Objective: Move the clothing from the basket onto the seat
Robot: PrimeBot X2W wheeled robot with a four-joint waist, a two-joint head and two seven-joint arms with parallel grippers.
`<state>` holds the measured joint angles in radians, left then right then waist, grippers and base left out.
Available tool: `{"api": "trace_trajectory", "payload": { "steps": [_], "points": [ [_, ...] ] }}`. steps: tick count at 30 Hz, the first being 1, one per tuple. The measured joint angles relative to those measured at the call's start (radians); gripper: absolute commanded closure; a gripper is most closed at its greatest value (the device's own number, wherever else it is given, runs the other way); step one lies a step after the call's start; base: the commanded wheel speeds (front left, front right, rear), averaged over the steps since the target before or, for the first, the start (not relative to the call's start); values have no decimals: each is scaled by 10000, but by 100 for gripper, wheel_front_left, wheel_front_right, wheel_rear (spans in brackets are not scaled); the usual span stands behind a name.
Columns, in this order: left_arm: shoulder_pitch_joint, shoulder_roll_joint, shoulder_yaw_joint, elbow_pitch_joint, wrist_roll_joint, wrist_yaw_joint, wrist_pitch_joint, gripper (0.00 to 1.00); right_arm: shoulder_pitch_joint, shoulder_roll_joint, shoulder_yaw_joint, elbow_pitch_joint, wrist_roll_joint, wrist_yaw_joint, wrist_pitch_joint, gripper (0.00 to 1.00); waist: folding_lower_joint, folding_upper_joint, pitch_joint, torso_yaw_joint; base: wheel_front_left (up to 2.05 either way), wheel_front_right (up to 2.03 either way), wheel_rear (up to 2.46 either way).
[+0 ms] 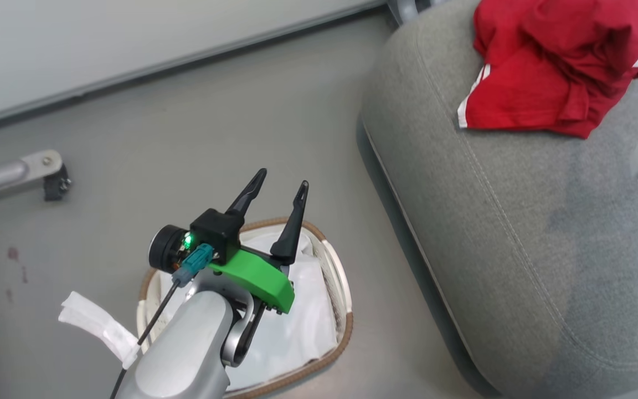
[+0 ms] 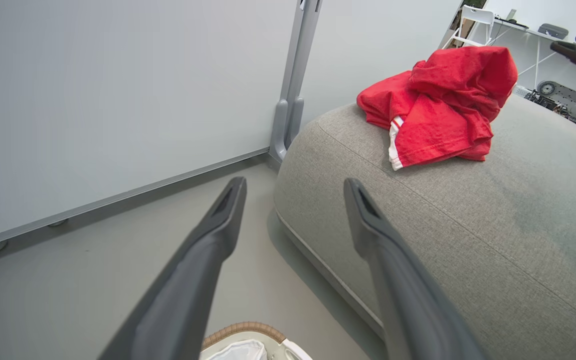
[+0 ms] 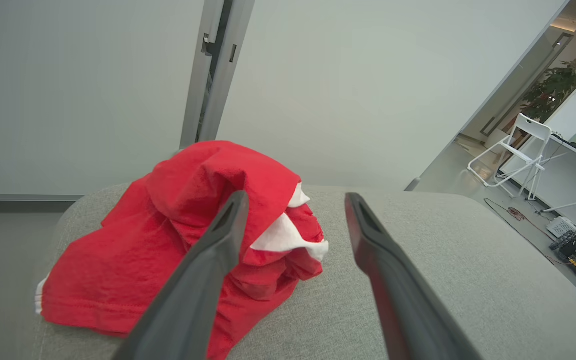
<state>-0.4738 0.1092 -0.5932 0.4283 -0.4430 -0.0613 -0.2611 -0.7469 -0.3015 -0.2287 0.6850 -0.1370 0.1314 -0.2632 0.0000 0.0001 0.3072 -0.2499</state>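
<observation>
1. Far left: the end of a grey metal bar (image 1: 31, 169) above the grey floor (image 1: 186, 138), well apart from the task's things.

2. Your left hand (image 1: 283, 178): released, its two dark fingers spread with nothing between them. It hangs over the basket. Its pale forearm rises from the lower edge of the head view, and its fingers point away toward the wall. The clothing lies well apart from it, up and to the right on the seat.

3. The basket (image 1: 346, 327): rectangular with rounded corners and a brown woven rim, standing on the floor near the seat's rounded edge. Its rumpled white cloth liner (image 1: 302, 332) shows inside, partly hidden by your forearm.

4. The seat (image 1: 518, 221): a large grey upholstered cushion with a stitched seam running along it.

5. The clothing (image 1: 551, 66): a bright red crumpled heap on the far part of the seat, folded over itself. White stripes edge the hem on its left, and a white trim piece shows on its right.

6. Your right hand (image 3: 295, 196): released, fingers parted, nothing between them. It is held over the seat just beside the heap's right edge. In the right wrist view one finger crosses in front of the red fabric, and you cannot tell whether it touches.
</observation>
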Motion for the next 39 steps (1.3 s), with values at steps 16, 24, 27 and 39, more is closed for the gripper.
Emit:
{"api": "trace_trajectory", "payload": {
  "steps": [16,24,27,39],
  "points": [
    [2487,-153,2761,-437,322,397,-29,0,2149,1960,1168,-1756,1152,0,0,0,0,-1,-1918,2031,0,0,0],
    [3559,-290,3682,-761,460,349,-29,0,4319,2479,1097,-2855,1490,0,0,0,0,-1,-2429,2599,0,0,0],
    [3913,-307,3923,-928,497,290,-29,0,4955,2525,1137,-3317,1914,0,0,0,0,-1,-2605,2690,0,0,0],
    [4556,-477,4272,-1039,867,173,-31,0,6348,2529,1862,-3808,2871,0,0,0,-1,-1,-2938,2746,0,0,0]
  ]
}}
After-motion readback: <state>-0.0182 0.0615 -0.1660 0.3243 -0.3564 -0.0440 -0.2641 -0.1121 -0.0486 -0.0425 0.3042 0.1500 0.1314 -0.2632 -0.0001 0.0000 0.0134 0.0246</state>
